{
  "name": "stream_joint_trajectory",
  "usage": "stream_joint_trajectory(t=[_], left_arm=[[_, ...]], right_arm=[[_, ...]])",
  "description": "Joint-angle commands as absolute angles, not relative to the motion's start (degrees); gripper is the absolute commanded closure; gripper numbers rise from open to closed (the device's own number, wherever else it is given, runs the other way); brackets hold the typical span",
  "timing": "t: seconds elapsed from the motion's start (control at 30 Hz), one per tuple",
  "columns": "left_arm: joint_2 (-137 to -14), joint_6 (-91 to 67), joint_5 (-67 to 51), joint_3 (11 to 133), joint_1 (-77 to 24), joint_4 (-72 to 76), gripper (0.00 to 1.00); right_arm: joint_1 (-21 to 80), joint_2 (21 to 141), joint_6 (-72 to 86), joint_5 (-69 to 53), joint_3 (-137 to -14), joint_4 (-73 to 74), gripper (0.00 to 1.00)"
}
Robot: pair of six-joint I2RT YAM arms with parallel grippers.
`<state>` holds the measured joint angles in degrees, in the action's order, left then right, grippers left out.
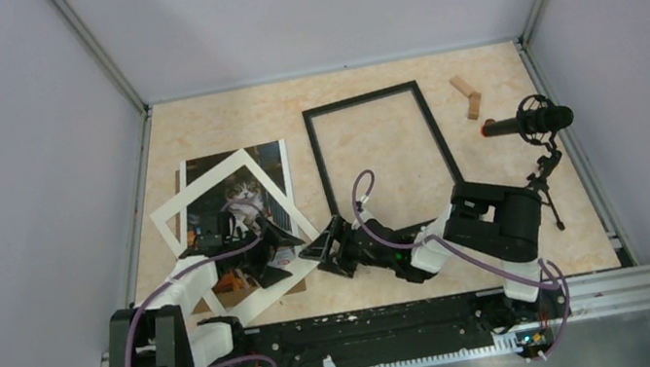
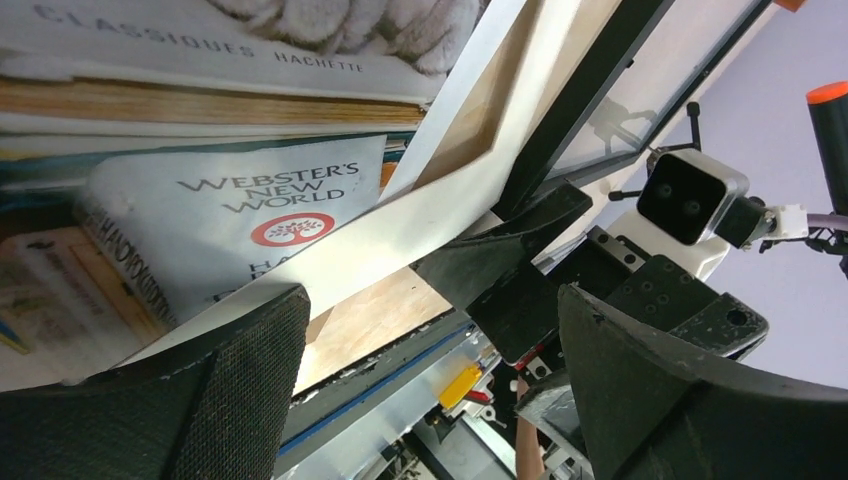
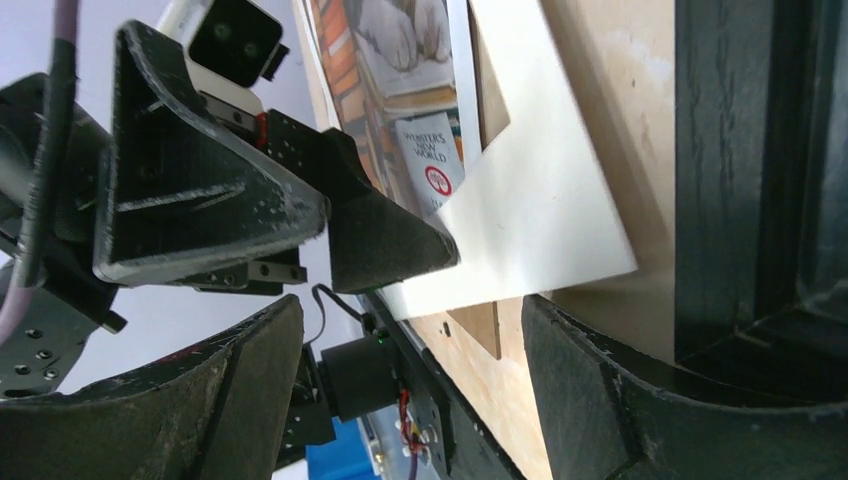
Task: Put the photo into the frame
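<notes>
Mat (image 1: 201,187) on the photo (image 1: 277,163), left of the frame (image 1: 358,97); wooden blocks (image 1: 468,97) behind-right.

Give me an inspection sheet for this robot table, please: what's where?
Surface: beige stone-patterned tabletop, flat.
Job's things: colourful book-stack photo print lies under a tilted white cardboard mat; thin black rectangular frame lies empty beside it.
Clutter: small wooden blocks and black microphone on a stand, right side.
Grippers: left gripper and right gripper both open, low at the mat's near edge.
Cables: purple cables looped along both arms.
Surroundings: pale grey walls, metal rail.
</notes>
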<state>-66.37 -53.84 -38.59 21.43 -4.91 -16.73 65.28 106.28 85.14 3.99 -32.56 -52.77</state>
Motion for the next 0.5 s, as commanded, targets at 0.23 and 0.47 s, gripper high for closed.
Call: stream_joint_trajectory(t=[0.23, 0.47], left_arm=[[-68.2, -38.9, -38.6, 29.3, -4.9, -20.1, 0.01], [-68.8, -41.0, -39.5, 29.0, -4.9, -17.2, 0.01]], right_arm=[[61.3, 99.6, 84.8, 5.4, -35.6, -39.4, 0.21], [61.6, 97.7, 84.8, 12.8, -38.0, -30.0, 0.24]])
